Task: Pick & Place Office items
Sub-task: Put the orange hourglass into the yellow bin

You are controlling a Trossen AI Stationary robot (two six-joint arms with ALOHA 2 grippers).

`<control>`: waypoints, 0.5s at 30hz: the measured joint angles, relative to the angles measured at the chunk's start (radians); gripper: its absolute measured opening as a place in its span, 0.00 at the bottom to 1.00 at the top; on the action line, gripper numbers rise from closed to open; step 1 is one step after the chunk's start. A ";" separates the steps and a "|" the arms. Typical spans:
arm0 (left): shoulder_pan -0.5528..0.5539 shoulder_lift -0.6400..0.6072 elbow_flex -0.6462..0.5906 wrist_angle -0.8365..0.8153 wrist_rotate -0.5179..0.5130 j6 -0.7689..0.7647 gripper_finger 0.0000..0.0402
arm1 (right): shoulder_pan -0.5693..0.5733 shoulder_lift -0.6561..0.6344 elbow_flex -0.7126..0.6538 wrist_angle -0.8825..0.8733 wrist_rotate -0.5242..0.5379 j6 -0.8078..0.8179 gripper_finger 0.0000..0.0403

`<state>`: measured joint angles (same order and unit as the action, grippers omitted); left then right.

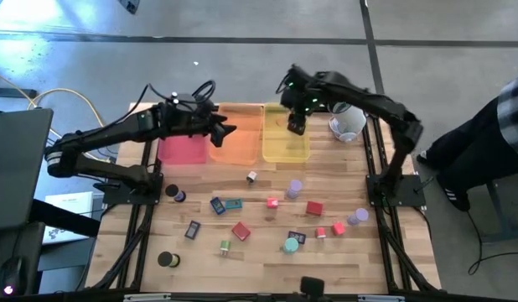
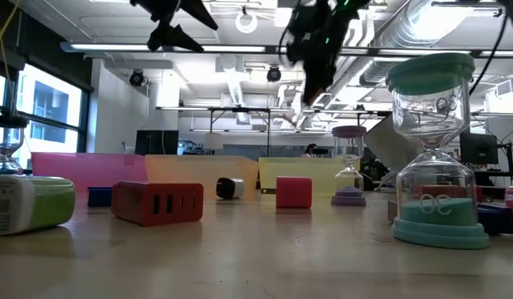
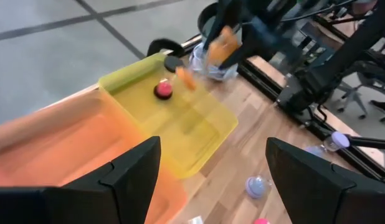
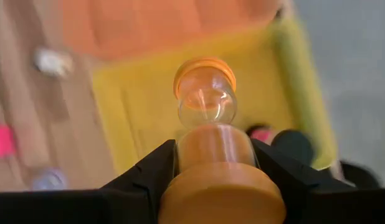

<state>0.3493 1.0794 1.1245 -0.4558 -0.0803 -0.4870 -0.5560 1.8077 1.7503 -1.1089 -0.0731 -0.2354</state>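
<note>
My right gripper [image 1: 297, 124] hangs over the yellow tray [image 1: 286, 144], shut on an orange hourglass [image 4: 205, 106]. A small pink and black piece [image 3: 163, 90] lies in that tray. My left gripper [image 1: 227, 131] stands open and holds nothing, above the orange tray [image 1: 235, 141], beside the pink tray [image 1: 182, 149]. The other office items lie loose on the near half of the table, among them a red cube [image 1: 314, 208], a purple hourglass [image 1: 294, 188], a teal hourglass [image 2: 435, 149] and a red charger block [image 2: 157, 202]. My right gripper pinches the orange hourglass between its two fingers at the sand-filled bulb [image 4: 187, 155], next to the near end cap [image 4: 220, 193]. The fingers slant steeply down from above and lie along the hourglass. It is lifted clear, its free cap [image 4: 204, 68] pointing down at the yellow tray.
A white rounded bin [image 1: 347, 122] stands just right of the yellow tray. A person [image 1: 494, 134] is beyond the table's right edge. Bare wood lies between the trays and the scattered items [image 1: 267, 210].
</note>
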 joint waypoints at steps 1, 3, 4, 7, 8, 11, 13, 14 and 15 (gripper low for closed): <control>0.009 0.000 0.000 -0.002 0.008 0.000 0.70 | 0.000 0.031 -0.001 -0.005 0.014 -0.003 0.43; 0.024 0.000 0.000 -0.015 0.010 0.000 0.70 | 0.000 0.087 -0.001 -0.001 0.047 -0.006 0.43; 0.030 0.000 0.000 -0.020 0.011 0.000 0.70 | 0.000 0.112 -0.001 -0.003 0.063 -0.009 0.43; 0.043 0.000 0.000 -0.032 0.013 0.000 0.70 | 0.000 0.162 -0.001 -0.007 0.074 -0.020 0.43; 0.047 0.000 0.000 -0.038 0.018 0.000 0.70 | 0.000 0.174 -0.001 0.001 0.076 -0.027 0.43; 0.057 0.000 0.000 -0.048 0.042 0.000 0.70 | 0.000 0.198 -0.001 0.029 0.117 -0.038 0.43; 0.059 0.000 0.000 -0.047 0.050 0.000 0.70 | 0.000 0.212 -0.001 0.041 0.139 -0.056 0.43; 0.059 0.000 0.000 -0.047 0.054 0.000 0.70 | 0.000 0.217 -0.001 0.043 0.148 -0.059 0.43; 0.059 0.000 0.000 -0.047 0.055 0.000 0.70 | -0.001 0.221 -0.001 0.043 0.158 -0.060 0.43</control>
<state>0.4088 1.0794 1.1244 -0.5030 -0.0253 -0.4870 -0.5568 2.0287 1.7493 -1.0654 0.0847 -0.2958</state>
